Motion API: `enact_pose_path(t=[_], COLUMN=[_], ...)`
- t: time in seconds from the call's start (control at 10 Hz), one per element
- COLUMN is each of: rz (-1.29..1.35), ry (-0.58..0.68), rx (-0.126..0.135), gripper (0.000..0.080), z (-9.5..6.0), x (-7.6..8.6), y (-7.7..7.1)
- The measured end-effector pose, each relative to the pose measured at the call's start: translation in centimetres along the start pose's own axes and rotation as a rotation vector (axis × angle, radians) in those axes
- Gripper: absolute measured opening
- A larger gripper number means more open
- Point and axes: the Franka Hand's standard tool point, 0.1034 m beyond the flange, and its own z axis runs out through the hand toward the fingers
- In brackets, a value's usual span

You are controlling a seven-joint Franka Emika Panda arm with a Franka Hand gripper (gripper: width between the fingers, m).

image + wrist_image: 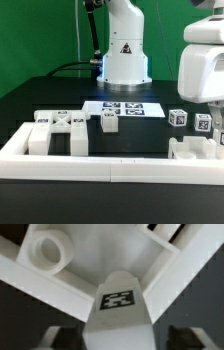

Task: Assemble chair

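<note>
I find the gripper point(120, 335) open. Its fingers point(58, 336) straddle a narrow tagged chair piece point(118, 305), with a dark gap on either side. Just beyond it lies a white frame part with a round hole point(47, 252). Other chair parts point(70, 130) sit grouped at the exterior view's left, just behind the border rail point(100, 168).

Warning triangle point(126, 48) on robot base point(122, 68); square tags on marker board point(140, 106) and chair parts point(118, 300); no words.

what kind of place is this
Likely a robotics lab test bench: a robot arm base mounted on a black table, a green backdrop, and a marker board of printed tags.
</note>
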Motion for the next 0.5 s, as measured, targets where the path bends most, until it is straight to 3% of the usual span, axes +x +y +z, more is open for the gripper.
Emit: enact_pose_path(t=[0.1, 0.3, 0.5], rz=[0.015, 0.082, 0.315], ry=[0.000, 0.000, 0.000], rx=[0.000, 0.004, 0.006], gripper=[0.0288, 0.0288, 0.0288], z=[-0.02, 0.00, 0.00], x=[0.01, -0.07, -0.10], y=[0.01, 0.15, 0.19])
